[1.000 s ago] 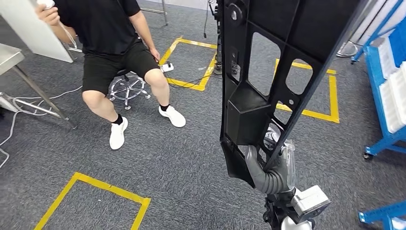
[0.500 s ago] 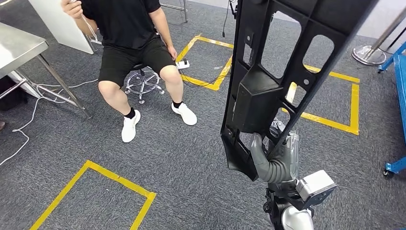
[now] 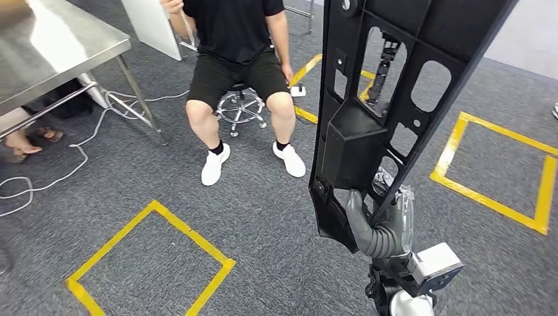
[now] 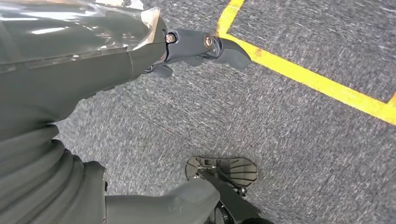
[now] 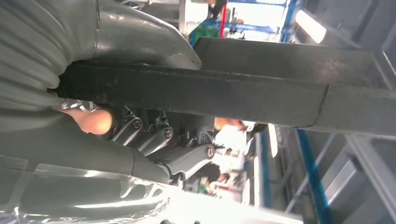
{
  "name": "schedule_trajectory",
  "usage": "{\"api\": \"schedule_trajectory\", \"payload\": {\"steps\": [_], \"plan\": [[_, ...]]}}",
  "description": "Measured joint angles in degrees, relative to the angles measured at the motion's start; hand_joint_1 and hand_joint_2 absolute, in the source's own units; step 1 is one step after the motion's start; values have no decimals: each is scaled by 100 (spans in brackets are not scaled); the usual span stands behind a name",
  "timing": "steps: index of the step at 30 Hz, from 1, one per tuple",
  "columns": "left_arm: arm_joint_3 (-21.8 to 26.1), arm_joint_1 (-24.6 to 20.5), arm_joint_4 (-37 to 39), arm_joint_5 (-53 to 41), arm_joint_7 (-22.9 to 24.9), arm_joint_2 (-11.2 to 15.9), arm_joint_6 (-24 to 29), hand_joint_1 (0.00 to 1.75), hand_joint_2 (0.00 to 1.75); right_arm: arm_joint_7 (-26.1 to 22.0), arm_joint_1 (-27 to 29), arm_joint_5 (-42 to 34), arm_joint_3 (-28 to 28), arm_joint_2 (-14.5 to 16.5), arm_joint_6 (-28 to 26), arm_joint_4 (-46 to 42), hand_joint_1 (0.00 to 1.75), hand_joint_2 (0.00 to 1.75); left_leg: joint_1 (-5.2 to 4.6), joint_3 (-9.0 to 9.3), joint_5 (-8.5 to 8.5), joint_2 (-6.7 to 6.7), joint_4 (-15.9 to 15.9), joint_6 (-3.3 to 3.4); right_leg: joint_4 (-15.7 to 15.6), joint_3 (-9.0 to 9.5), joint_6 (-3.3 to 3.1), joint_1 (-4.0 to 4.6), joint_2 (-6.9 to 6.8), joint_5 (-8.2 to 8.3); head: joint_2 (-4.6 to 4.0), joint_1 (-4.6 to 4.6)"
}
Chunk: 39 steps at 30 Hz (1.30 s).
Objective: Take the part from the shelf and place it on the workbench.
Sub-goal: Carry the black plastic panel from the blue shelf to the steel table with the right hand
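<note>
The part [image 3: 368, 131] is a long black plastic panel with several cut-outs, held upright on the right of the head view. My right hand [image 3: 380, 230] grips its lower end, thumb wrapped over one rib. In the right wrist view the fingers [image 5: 154, 140] close under a black bar of the part [image 5: 210, 93]. The steel workbench [image 3: 52, 52] stands at the upper left, some way off. My left hand [image 4: 93, 70] hangs over the grey carpet, fingers [image 4: 205, 44] stretched out and holding nothing.
A person [image 3: 237, 59] in black sits on a wheeled stool [image 3: 240, 108] to the right of the workbench, beside a white board [image 3: 151, 23]. Cables [image 3: 59, 171] trail under the bench legs. Yellow tape squares [image 3: 151, 250] mark the carpet.
The camera has swung left: the person and tape marks slid right, the blue shelf left the picture, the workbench came in. The part stays in my right hand.
</note>
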Motion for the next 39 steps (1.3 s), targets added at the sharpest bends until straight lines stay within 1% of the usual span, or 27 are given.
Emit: {"api": "schedule_trajectory", "payload": {"steps": [1,3,4,6,8,9,10,11,12,14,16,18,19,21,23,25,26,27,28,29,30,31,33,34,36,38,39], "plan": [[-1,5,1,-14,0,0,-1,0,175,0,10,17,-7,-2,-5,-21,175,175,-4,-17,-13,-43,13,-28,-80,39,-40,4,25,23,0,0],[-2,26,3,-39,1,0,0,0,175,0,29,34,-21,-4,-10,-58,175,175,13,-38,-22,-104,17,-67,-91,66,-133,12,-56,36,0,-8],[-2,36,5,-47,0,-3,0,0,175,0,29,34,-26,-2,-13,-67,175,175,21,-48,-43,-64,43,-86,-99,79,-167,7,-94,39,0,-9],[-2,30,8,-52,0,-15,2,0,175,2,28,37,-31,14,-16,-79,175,175,29,-190,-236,215,364,-142,-115,111,-236,-3,-190,29,1,-34],[-3,5,9,-54,-1,-26,4,0,175,10,30,50,-31,27,-19,-87,175,175,34,-561,-575,513,1087,-193,-114,130,-288,32,-306,1,1,-56],[-3,-2,9,-54,-1,-27,4,0,175,15,30,58,-31,28,-20,-89,175,175,42,-745,-688,567,1418,-204,-113,135,-304,47,-366,-11,1,-54],[-3,-4,9,-54,-4,-29,4,0,175,23,30,65,-32,32,-23,-90,175,175,45,-857,-703,589,1595,-203,-112,143,-318,60,-429,-23,1,-55],[-4,-4,9,-55,-9,-31,4,0,175,31,28,68,-34,37,-27,-91,175,175,44,-855,-607,602,1551,-189,-112,156,-329,71,-486,-37,0,-56],[-5,-7,9,-57,-16,-30,4,0,175,41,23,71,-37,45,-31,-93,175,175,38,-728,-423,627,1279,-158,-114,176,-336,83,-543,-51,-1,-56],[-7,-35,3,-57,-31,-28,3,0,175,75,-7,70,-43,57,-36,-97,175,175,-11,-342,-73,809,521,-56,-118,222,-330,117,-650,-84,-1,-51],[-8,-86,-6,-52,-42,-28,3,0,175,106,-55,53,-51,58,-28,-95,175,175,-80,-145,28,951,111,24,-127,250,-299,138,-749,-112,0,-48],[-5,-103,-9,-46,-37,-25,6,0,175,103,-81,21,-58,57,-13,-82,175,175,-115,-133,17,872,47,62,-158,288,-251,142,-855,-130,1,-52],[-4,-87,-8,-45,-20,-22,7,0,175,90,-80,2,-62,57,-8,-71,175,175,-96,-93,43,808,-4,78,-153,298,-223,143,-846,-147,1,-49],[-2,-55,-7,-43,16,-20,7,0,175,49,-62,-25,-72,54,-8,-48,175,175,-45,4,106,689,-124,116,68,233,-207,145,-612,-276,0,-48],[0,-45,-7,-38,34,-19,6,0,175,16,-24,-35,-85,45,-13,-27,175,175,-13,46,133,561,-171,140,734,-90,-231,114,-325,-560,0,-34],[1,-40,-7,-35,39,-17,5,0,175,4,17,-37,-101,34,-15,2,175,175,-7,43,132,399,-168,140,1349,-443,-201,80,-259,-740,1,-16],[1,-32,-7,-35,40,-17,4,0,175,4,28,-37,-109,31,-15,16,175,175,-1,46,127,314,-164,132,1376,-489,-148,59,-253,-692,0,-16],[1,-20,-7,-38,42,-18,4,0,175,4,32,-38,-116,28,-15,25,175,175,11,53,117,228,-153,116,1146,-411,-76,35,-240,-541,0,-16],[1,-8,-7,-43,45,-19,4,0,175,3,32,-37,-121,27,-16,29,175,175,24,57,100,149,-130,89,753,-251,1,1,-189,-342,0,-14],[1,2,-7,-48,50,-13,5,0,175,3,31,-36,-125,27,-16,32,175,175,30,52,76,77,-95,51,371,-95,48,-26,-107,-178,0,-8],[1,9,-7,-54,58,-7,6,0,175,2,33,-33,-127,28,-17,33,175,175,30,37,48,14,-56,8,73,35,54,-43,-44,-61,0,1],[0,16,-7,-57,69,2,7,0,175,3,39,-28,-129,31,-17,33,175,175,27,13,28,-32,-29,-31,-71,96,25,-44,1,-15,0,5],[0,37,-7,-59,83,14,10,0,175,3,48,-20,-133,39,-18,33,175,175,38,-28,16,-101,-18,-87,-108,122,-79,-25,-45,-3,1,6],[0,51,-7,-60,86,16,12,0,175,2,49,-18,-137,42,-18,35,175,175,53,-41,12,-72,-8,-106,-112,128,-117,-28,-84,5,1,1],[-1,63,-7,-60,86,14,17,0,175,-1,51,-20,-150,48,-17,38,175,175,59,-138,-109,188,212,-151,-124,149,-184,-41,-169,7,0,-22],[-1,49,-7,-64,86,10,31,0,175,-6,57,-22,-166,55,-12,46,175,175,60,-454,-420,496,844,-195,-127,169,-239,-18,-273,-17,0,-47],[-1,42,-7,-76,87,9,38,0,175,-8,58,-23,-171,57,-8,55,175,175,67,-660,-574,557,1224,-208,-126,176,-261,-2,-335,-31,0,-50]]}}
